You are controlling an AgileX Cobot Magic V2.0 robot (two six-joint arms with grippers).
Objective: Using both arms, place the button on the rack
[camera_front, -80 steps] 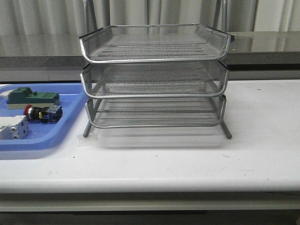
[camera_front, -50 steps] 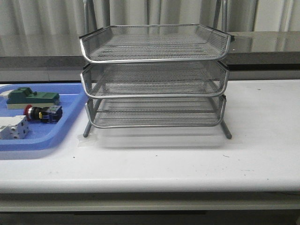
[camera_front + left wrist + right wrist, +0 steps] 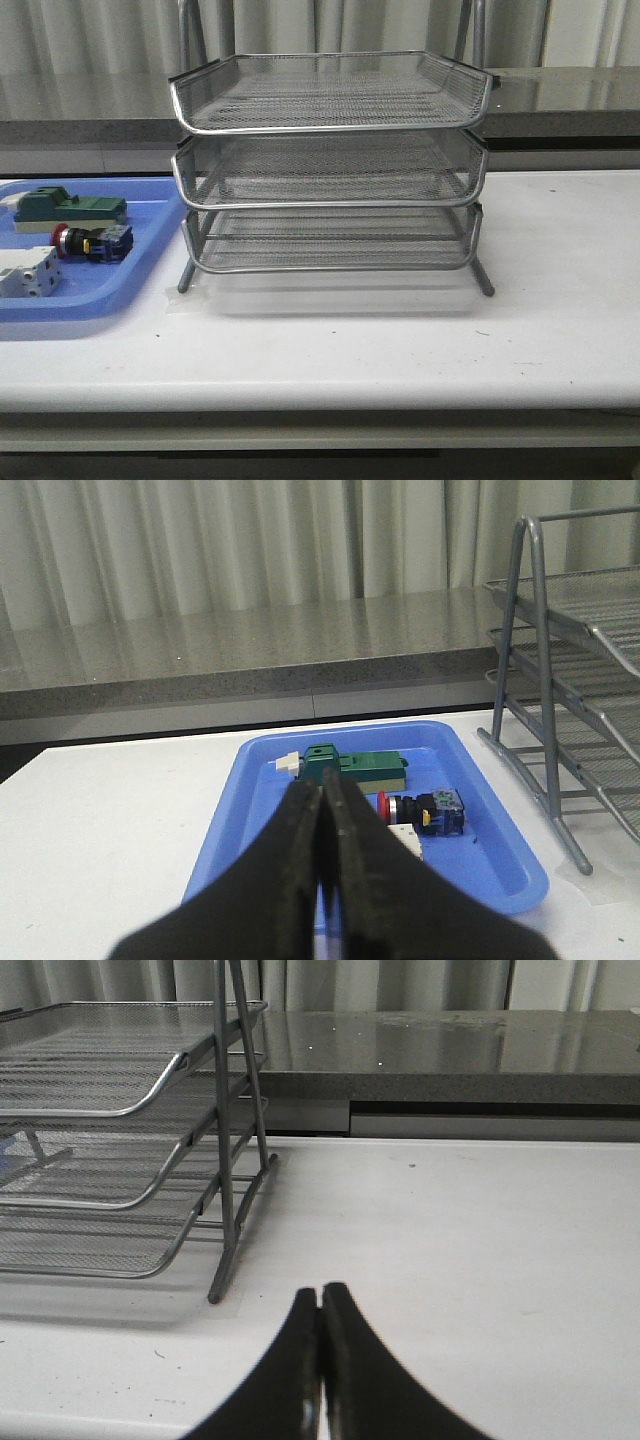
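The button (image 3: 92, 242), red-capped with a black, blue and yellow body, lies on its side in a blue tray (image 3: 120, 295) at the table's left; it also shows in the left wrist view as the button (image 3: 422, 810). The three-tier silver wire rack (image 3: 330, 165) stands mid-table, all tiers bare. My left gripper (image 3: 322, 780) is shut with nothing in it, hanging short of the tray, apart from the button. My right gripper (image 3: 320, 1292) is shut and empty over bare table, to the right of the rack (image 3: 120, 1110). Neither arm shows in the front view.
The blue tray (image 3: 250, 810) also holds a green block (image 3: 68, 210) and a white terminal block (image 3: 28, 272). A clear sheet lies under the rack's legs (image 3: 485, 280). A grey ledge and curtains run behind the table.
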